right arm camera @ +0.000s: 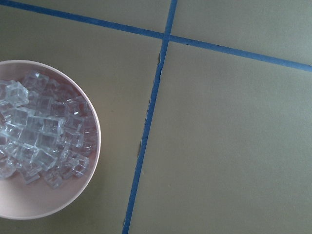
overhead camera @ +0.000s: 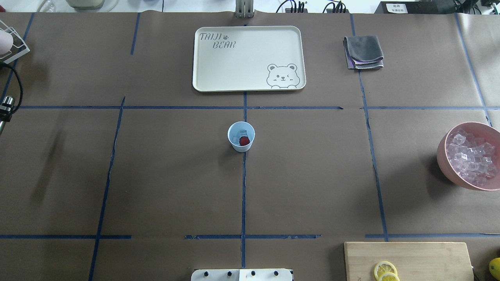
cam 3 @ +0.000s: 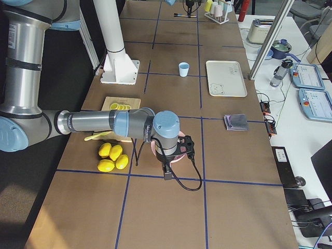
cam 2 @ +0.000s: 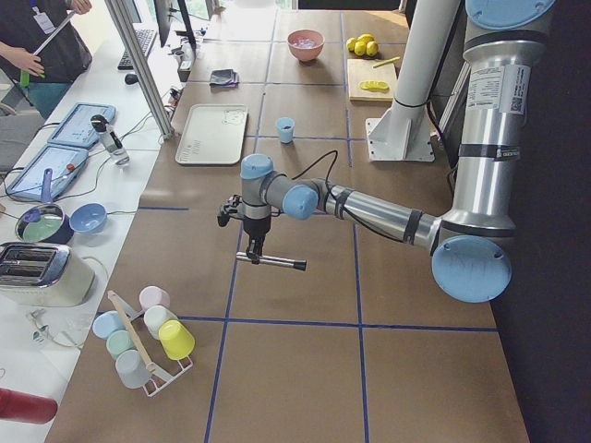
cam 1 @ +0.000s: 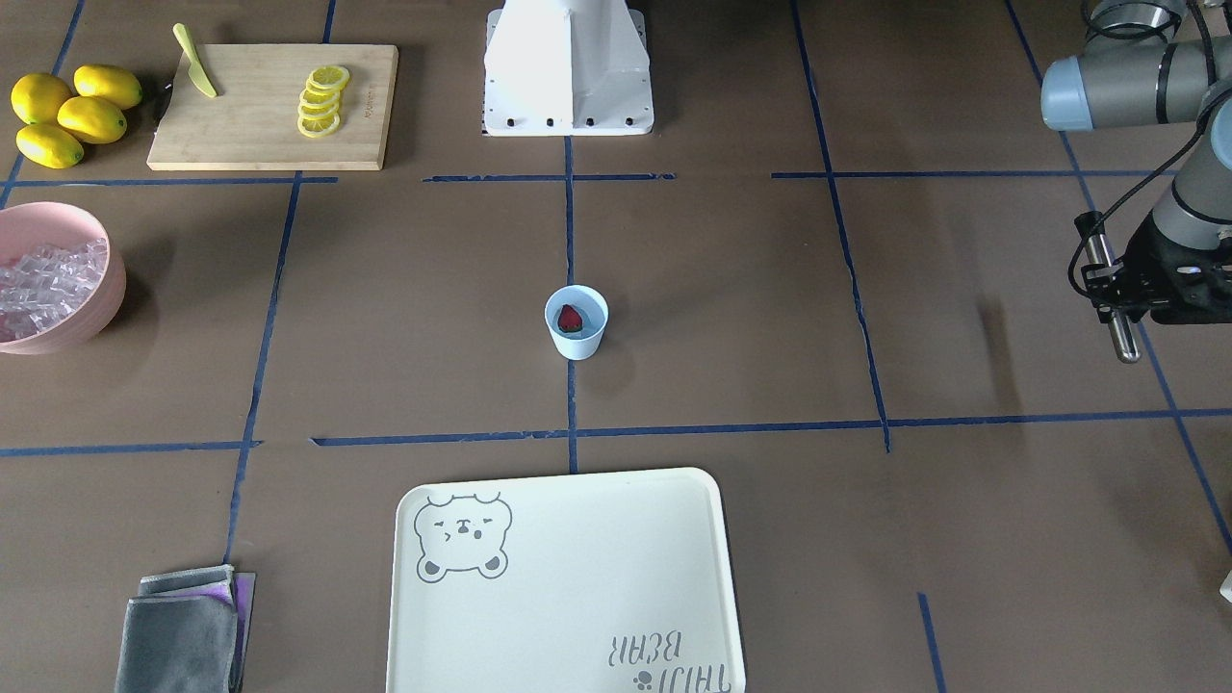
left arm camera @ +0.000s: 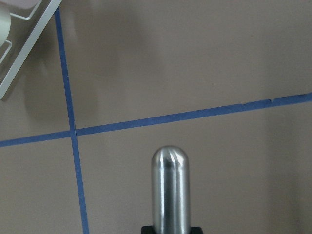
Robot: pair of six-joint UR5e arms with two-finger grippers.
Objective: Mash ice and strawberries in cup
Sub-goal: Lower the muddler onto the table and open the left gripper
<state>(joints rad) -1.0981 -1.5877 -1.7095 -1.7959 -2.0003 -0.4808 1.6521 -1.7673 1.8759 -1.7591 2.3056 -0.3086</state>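
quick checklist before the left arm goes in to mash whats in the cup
1. Strawberry in the cup: ok.
2. Ice fills the pink bowl; any in the cup: cannot tell.
3. Cup upright and standing free mid-table: ok.
4. Metal rod gripped by the left gripper: ok.
5. Rod lined up over the cup: not ok, it hangs far out towards the table's left end.
6. Right gripper out of the way: ok, it hovers by the bowl, well away from the cup.
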